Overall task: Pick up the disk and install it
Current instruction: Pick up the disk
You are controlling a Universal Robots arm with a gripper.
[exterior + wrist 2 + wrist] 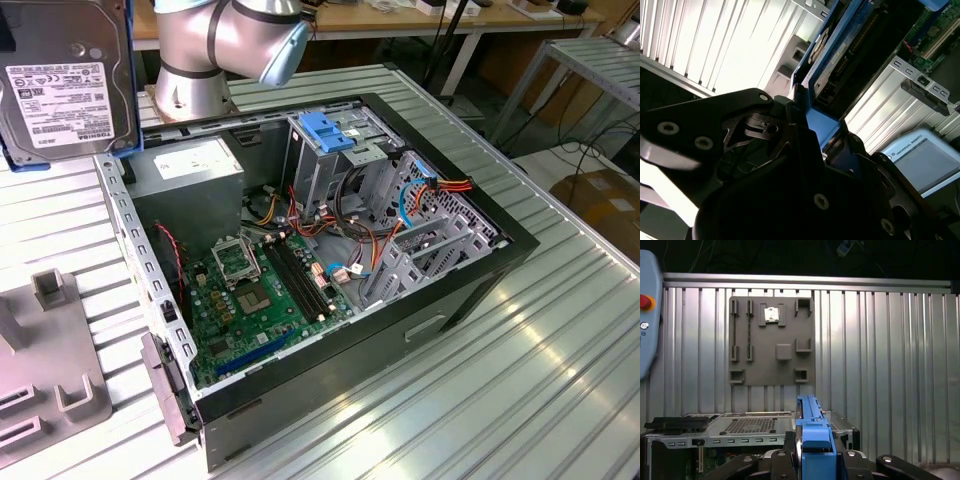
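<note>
Centrally, my pincer (814,452) is pinching the disk (808,416): in the first wrist view the disk's light-blue carrier rail runs edge-on between my two fingers, and in the second wrist view the same blue-framed body (832,62) rises out of the jaws, gripped on both sides. In the exterior view the disk (60,80) hangs aloft with its labelled face toward the camera, touching nothing but me, at about ten o'clock from the middle of the open computer case (460,300) and outside its wall. My arm (215,40) stands at twelve o'clock, behind the case. Inside the case, the drive cage (320,160) with its blue latch (328,130) sits at about twelve o'clock, the grey power supply (185,185) at ten o'clock, and the green motherboard (255,290) at seven o'clock; the disk is well apart from the cage and not over it. Outward again, a grey fixture plate (50,370) lies on the ribbed metal table (520,390) at eight o'clock from the case; its recesses that I can see from the first wrist view (772,340) hold no disk. Judged from this, the picking up is done, since the disk is lifted clear and firmly held; the installing is wholly left, for the disk has not entered the case or met any bay.
</note>
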